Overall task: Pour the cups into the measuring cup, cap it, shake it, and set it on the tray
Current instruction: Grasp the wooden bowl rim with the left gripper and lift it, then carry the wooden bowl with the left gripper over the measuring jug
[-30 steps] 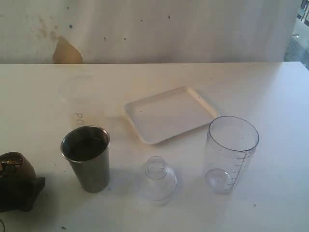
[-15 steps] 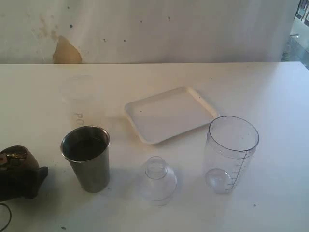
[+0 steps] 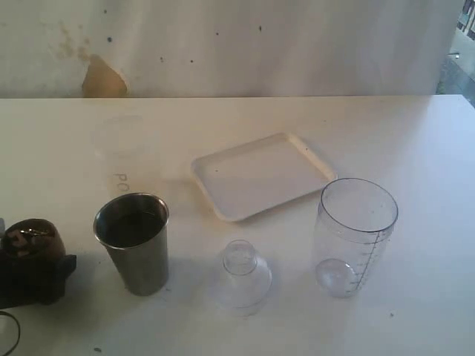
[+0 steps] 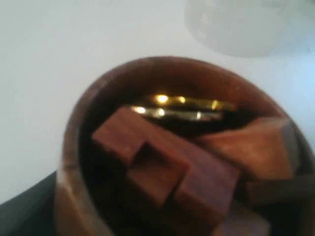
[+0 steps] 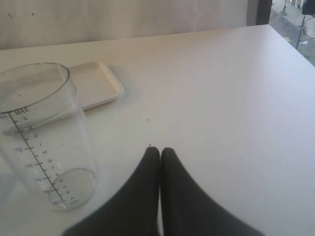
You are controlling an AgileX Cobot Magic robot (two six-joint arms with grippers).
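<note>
- At the counter's (image 3: 415, 148) left edge, the left fingers (image 3: 41, 278) close around the sides of the small brown cup (image 3: 30, 237), which stands upright.
- The left wrist view looks straight down into that cup: reddish-brown blocks (image 4: 162, 172) are piled inside, and something gold (image 4: 182, 108) glints behind them.
- The steel tumbler (image 3: 133, 241) stands just beside the brown cup. The frosted cup (image 3: 119, 148) is farther back, pale against the counter.
- The white tray (image 3: 260, 174) lies flat mid-counter with nothing on it.
- The measuring cup (image 3: 355, 237) stands upright on the right, near the tray's corner, uncapped and with nothing visible inside.
- The clear domed lid (image 3: 241, 274) rests between the tumbler and the measuring cup.
- The right fingers (image 5: 147, 182) are pressed together, holding nothing, just beside the measuring cup.
</note>
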